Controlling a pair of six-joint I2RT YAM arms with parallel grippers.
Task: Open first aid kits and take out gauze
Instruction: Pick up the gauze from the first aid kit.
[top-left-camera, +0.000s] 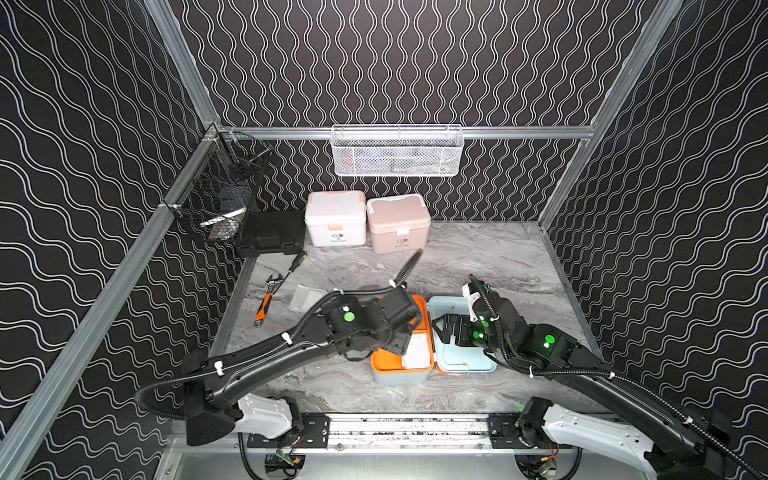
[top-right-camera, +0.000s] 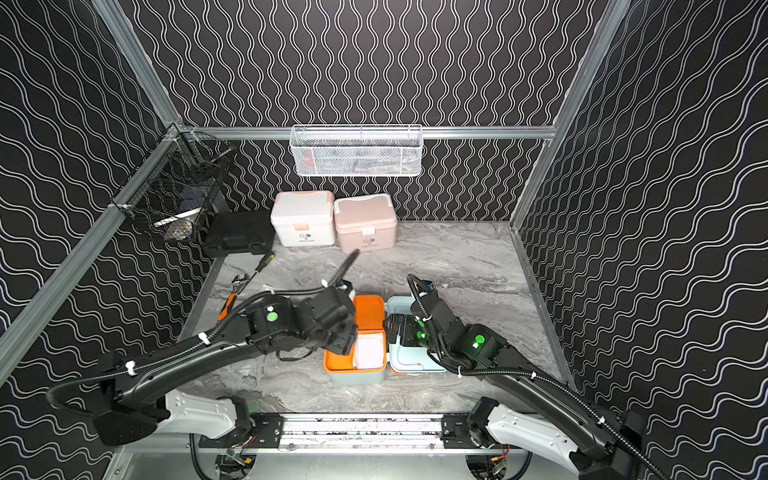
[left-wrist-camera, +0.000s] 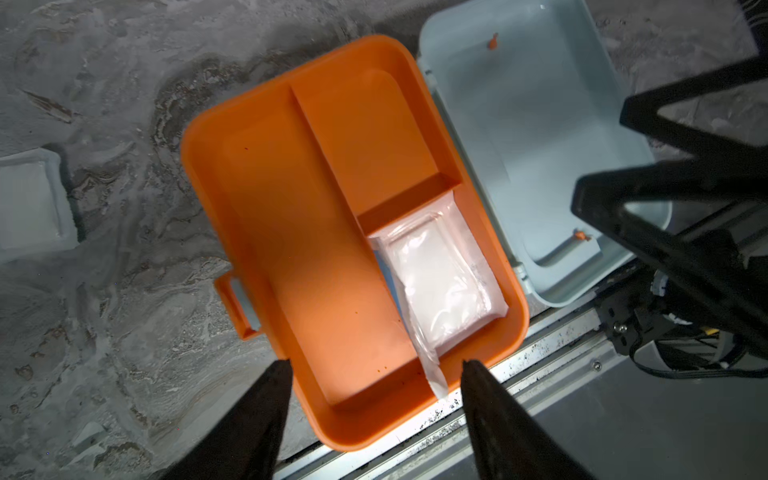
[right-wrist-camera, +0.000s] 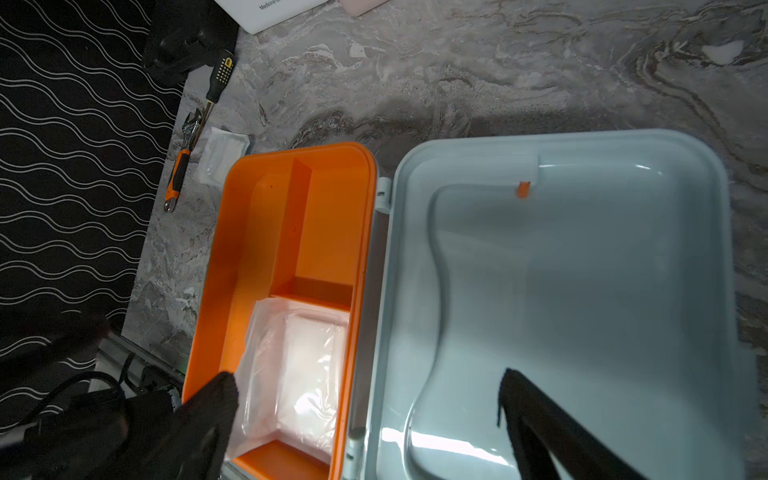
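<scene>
Inside, glossy orange tray (left-wrist-camera: 270, 208) holds crinkly gauze packet (left-wrist-camera: 440, 282); left hand (left-wrist-camera: 376, 363), right hand (right-wrist-camera: 368, 374) apart, empty.

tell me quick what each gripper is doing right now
left gripper: open, holding nothing
right gripper: open, holding nothing

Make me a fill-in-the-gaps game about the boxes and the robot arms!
The light blue kit lies open, showing a tray coloured ___.
The white kit and the pink kit have lids that are ___.
One gauze packet lies in the tray; another packet lies beside the wrench on the ___.
The left gripper hovers with its jaws ___.
Missing words: orange, shut, table, open.
</scene>
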